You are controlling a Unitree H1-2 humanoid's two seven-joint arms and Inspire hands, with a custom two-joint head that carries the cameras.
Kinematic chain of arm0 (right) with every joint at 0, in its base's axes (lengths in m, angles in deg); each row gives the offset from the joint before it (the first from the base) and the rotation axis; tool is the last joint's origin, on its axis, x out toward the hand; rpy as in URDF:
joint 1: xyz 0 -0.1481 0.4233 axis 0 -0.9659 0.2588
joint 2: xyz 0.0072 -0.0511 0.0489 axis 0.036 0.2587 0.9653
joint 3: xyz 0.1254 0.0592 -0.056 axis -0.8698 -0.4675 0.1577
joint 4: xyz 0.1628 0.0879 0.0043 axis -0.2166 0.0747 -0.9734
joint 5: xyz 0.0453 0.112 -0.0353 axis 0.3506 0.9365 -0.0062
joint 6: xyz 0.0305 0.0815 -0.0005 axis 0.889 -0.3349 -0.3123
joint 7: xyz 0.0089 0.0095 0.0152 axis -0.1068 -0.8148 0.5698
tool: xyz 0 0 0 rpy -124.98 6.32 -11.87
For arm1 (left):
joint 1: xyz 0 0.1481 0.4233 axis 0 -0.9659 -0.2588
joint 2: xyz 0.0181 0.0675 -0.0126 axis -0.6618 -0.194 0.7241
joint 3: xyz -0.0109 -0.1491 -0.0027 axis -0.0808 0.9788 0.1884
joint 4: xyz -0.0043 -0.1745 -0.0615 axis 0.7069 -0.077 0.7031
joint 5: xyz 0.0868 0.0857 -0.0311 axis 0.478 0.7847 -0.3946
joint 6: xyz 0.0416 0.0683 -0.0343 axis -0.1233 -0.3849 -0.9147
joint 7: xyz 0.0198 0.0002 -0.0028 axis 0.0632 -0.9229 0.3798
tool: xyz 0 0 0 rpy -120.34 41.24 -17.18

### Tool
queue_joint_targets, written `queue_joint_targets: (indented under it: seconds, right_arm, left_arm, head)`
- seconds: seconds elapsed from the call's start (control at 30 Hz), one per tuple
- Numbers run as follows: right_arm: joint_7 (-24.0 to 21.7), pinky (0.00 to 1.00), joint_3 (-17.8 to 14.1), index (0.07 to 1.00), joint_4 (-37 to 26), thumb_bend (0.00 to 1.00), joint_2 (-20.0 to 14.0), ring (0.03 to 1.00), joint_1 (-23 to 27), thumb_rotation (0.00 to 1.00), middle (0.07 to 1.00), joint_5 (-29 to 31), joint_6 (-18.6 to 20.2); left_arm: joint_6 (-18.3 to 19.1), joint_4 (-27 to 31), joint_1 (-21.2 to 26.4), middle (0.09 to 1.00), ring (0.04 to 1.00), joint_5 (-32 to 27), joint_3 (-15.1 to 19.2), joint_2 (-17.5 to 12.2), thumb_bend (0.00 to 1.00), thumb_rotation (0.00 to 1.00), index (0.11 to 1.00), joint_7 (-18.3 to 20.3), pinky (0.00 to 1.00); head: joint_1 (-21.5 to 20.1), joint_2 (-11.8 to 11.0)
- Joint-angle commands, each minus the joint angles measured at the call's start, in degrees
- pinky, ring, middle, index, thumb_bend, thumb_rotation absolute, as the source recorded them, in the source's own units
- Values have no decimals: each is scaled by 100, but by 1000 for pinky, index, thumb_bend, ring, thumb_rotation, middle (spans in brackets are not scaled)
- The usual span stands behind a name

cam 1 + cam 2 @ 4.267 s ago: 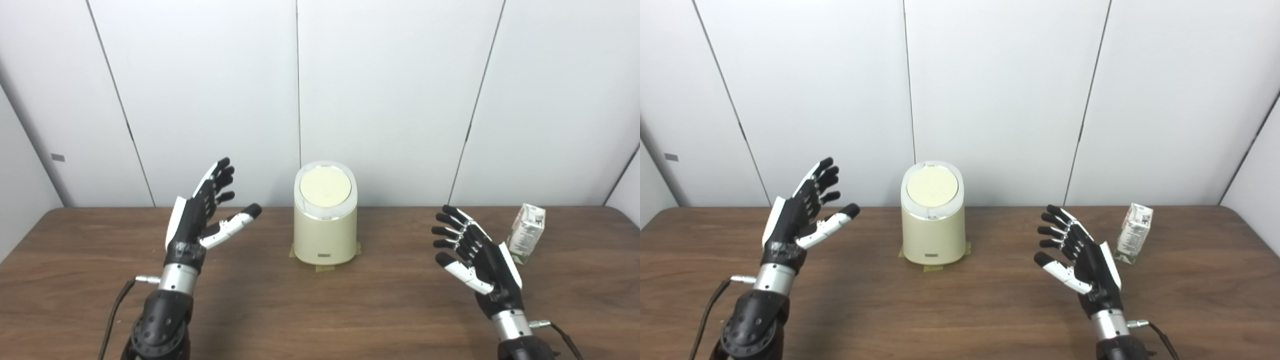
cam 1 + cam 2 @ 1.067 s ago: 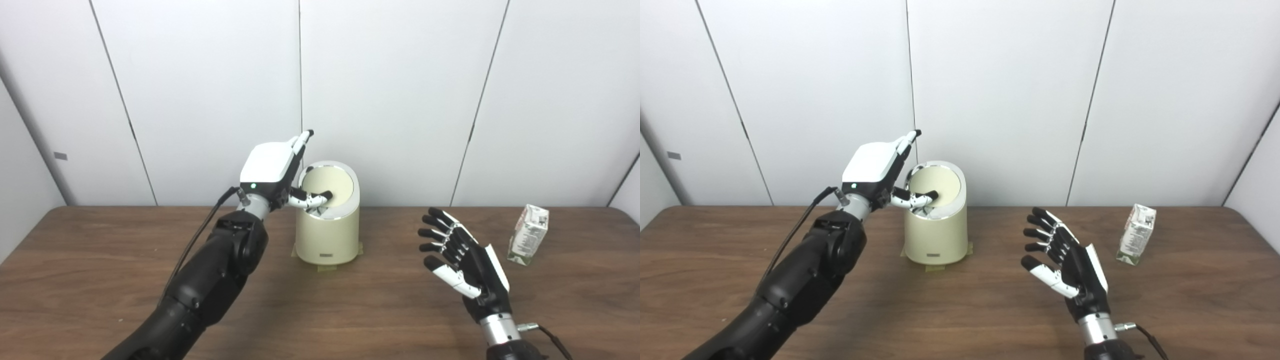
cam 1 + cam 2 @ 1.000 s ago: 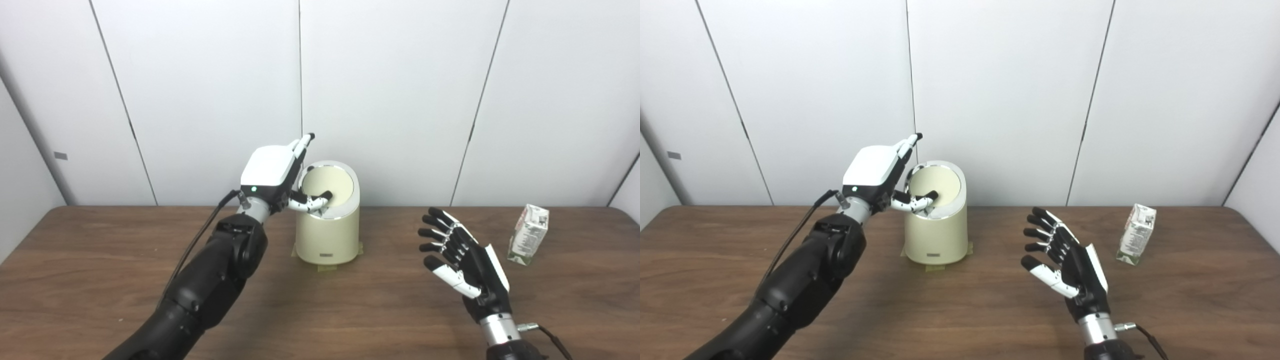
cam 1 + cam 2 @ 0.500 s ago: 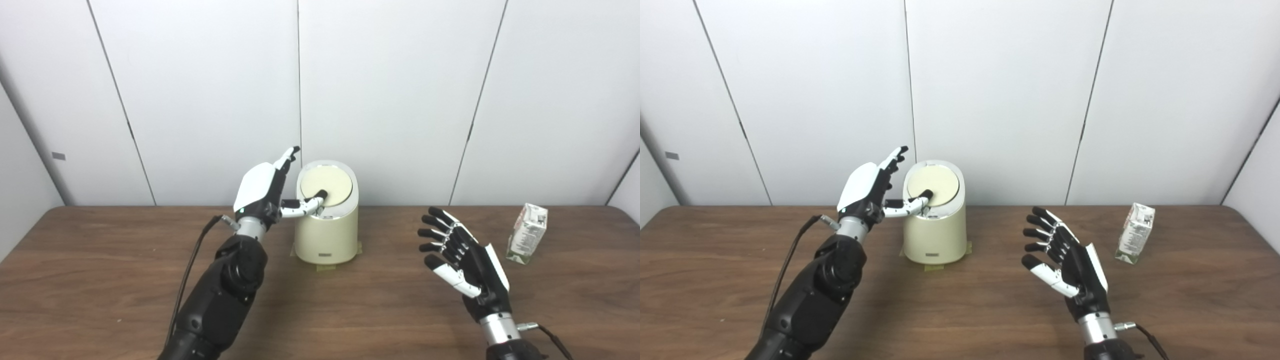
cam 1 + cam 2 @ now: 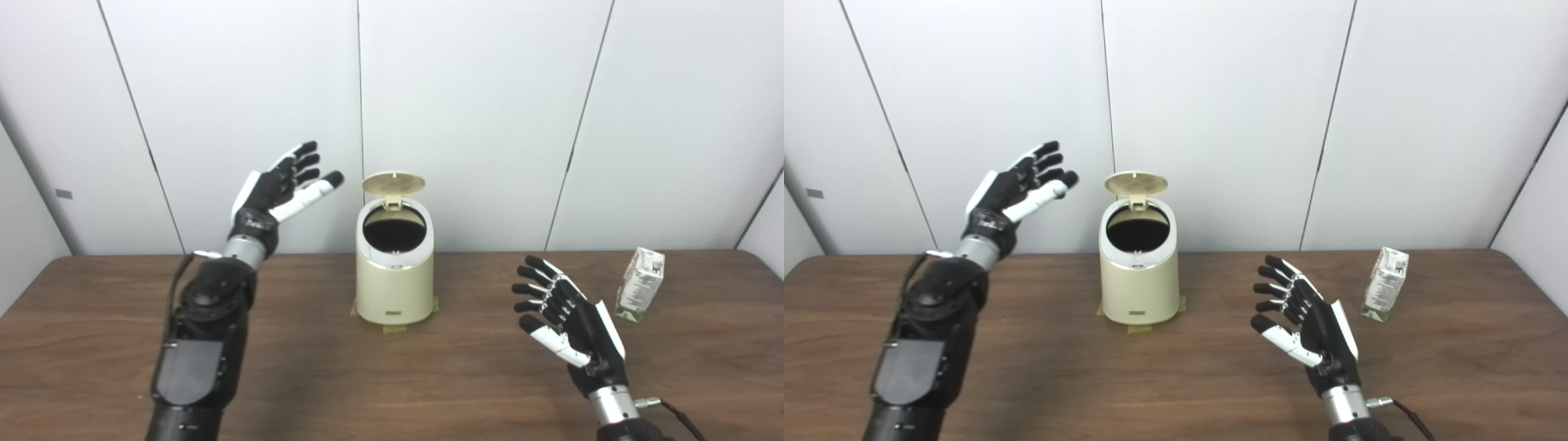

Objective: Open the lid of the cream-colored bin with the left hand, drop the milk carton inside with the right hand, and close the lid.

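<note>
- Bin (image 5: 394,288) sits mid-table (image 5: 392,380), taped down at its base; its lid (image 5: 392,182) is flipped up at the bin's 12 o'clock edge, and we see a dark interior.
- Our left hand (image 5: 275,190) is raised at the bin's 9–10 o'clock, clear of the lid, fingers spread wide, holding nothing.
- Our right hand (image 5: 566,318) hovers above the table at the bin's 4 o'clock, palm turned inward, fingers splayed, holding nothing.
- Carton (image 5: 640,283) stands tilted on the table at the bin's 3 o'clock, near the right edge, at 1–2 o'clock of our right hand; no contact.
- White panel wall (image 5: 490,110) behind.
</note>
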Motion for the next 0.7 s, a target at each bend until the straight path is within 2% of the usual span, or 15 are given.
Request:
queue_joint_targets:
  seconds: [0.0, 0.03, 0.17, 0.27, 0.37, 0.47, 0.53, 0.6, 0.67]
  right_arm:
    - [11, 597, -29, 826, -159, 715, -11, 731, 13, 495, 806, 64, -60]
    - [18, 598, -38, 827, -158, 714, -18, 732, 13, 494, 807, 57, -56]
    - [-4, 608, -82, 840, -26, 721, -72, 741, 47, 500, 810, 91, -168]
    - [87, 614, -129, 849, 40, 712, -160, 736, 108, 479, 816, -76, -271]
    - [43, 673, -256, 865, 311, 737, -360, 771, 287, 441, 839, 24, -352]
    - [9, 698, -272, 875, 260, 731, -619, 780, 394, 395, 852, -161, -357]
    - [-32, 635, -263, 872, -84, 725, -880, 758, 438, 369, 851, -351, -110]
    - [-14, 611, -285, 867, -543, 740, -1102, 734, 443, 351, 841, -574, 296]
    - [-7, 591, -347, 849, -966, 737, -1346, 709, 429, 308, 820, -747, 654]
  left_arm:
    - [-334, 265, -222, 858, 825, -281, 50, -74, 818, 347, 869, 186, 733]
    - [-415, 341, -384, 850, 820, -330, 60, -101, 816, 339, 864, 210, 727]
    - [-901, 544, -1121, 785, 757, -317, 21, -186, 710, 227, 828, 251, 618]
    - [-1643, 443, -1595, 750, 699, -258, -36, -194, 680, 181, 790, 291, 564]
    - [-2387, 256, -2010, 725, 663, -254, -25, -94, 685, 206, 769, 232, 534]
    - [-2774, 130, -2242, 719, 650, -226, -42, -18, 687, 199, 759, 148, 507]
    - [-2957, 22, -2375, 722, 651, -173, -48, 42, 689, 198, 756, 63, 519]
    - [-3141, -138, -2434, 731, 664, -160, -60, 68, 651, 164, 758, 46, 542]
    - [-3359, -366, -2436, 735, 669, -127, -56, 58, 644, 191, 760, 50, 541]
  head:
    - [1, 1]
    - [15, -3]
    - [46, -22]
    - [65, -21]
    - [-17, -38]
    - [-112, -81]
    - [-206, -113]
    - [-399, -183]
    - [-695, -269]
